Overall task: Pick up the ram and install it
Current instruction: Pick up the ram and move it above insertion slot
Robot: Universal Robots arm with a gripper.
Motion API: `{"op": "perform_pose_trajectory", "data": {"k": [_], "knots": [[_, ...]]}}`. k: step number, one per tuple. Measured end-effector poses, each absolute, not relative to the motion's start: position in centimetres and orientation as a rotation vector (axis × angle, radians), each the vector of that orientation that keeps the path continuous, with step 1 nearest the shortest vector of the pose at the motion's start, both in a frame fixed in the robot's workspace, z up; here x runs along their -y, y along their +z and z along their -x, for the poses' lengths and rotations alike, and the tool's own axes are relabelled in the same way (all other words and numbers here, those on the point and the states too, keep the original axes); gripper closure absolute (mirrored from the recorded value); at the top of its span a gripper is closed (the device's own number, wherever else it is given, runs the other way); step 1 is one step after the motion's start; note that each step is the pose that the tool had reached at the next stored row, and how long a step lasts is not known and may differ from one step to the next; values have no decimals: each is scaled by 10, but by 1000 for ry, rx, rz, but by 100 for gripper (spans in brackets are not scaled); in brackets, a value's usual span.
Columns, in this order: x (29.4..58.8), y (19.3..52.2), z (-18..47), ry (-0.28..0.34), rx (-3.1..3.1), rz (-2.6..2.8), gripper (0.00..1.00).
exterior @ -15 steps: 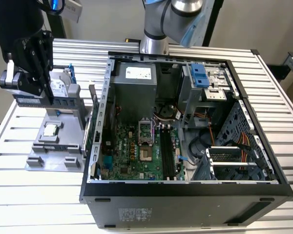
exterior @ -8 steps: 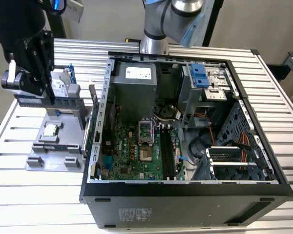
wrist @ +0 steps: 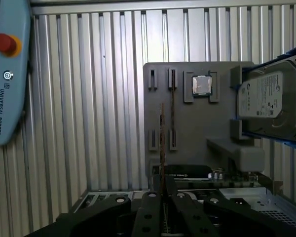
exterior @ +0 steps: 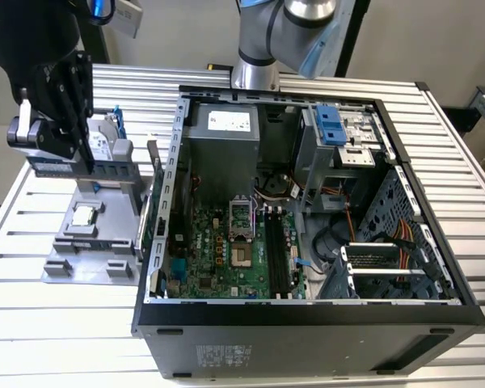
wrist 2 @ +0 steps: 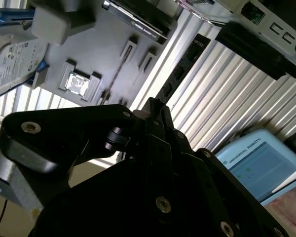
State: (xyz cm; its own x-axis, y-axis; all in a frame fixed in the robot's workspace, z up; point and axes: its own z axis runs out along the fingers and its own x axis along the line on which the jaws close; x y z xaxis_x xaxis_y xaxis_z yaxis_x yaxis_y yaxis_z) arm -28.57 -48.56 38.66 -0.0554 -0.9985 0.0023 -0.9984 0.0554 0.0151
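The ram (exterior: 52, 167) is a long thin stick that hangs level above the grey parts tray (exterior: 89, 242) at the exterior view's left. My gripper (exterior: 82, 160) is shut on it from above. In the first wrist view the ram (wrist: 162, 143) shows edge-on, running out from between the black fingers (wrist: 149, 205) over the tray (wrist: 192, 128). The second wrist view shows the ram's (wrist 2: 185, 66) dark flat face past the gripper body (wrist 2: 138, 163). The open computer case (exterior: 303, 319) lies to the exterior view's right, with black memory slots (exterior: 275, 252) on its motherboard (exterior: 218, 250).
A square silver processor (exterior: 84, 215) sits on the tray, and a silver hard drive (exterior: 103, 145) stands at its back. The arm's base (exterior: 256, 69) rises behind the case. A blue teach pendant (wrist: 5, 74) lies on the slatted table (exterior: 56, 339).
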Motion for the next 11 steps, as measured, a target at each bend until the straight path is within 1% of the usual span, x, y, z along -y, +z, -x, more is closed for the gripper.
{"op": "perform_pose_trajectory", "data": {"k": [11], "knots": [[485,387,276,-15,2273,-2151,100]]}}
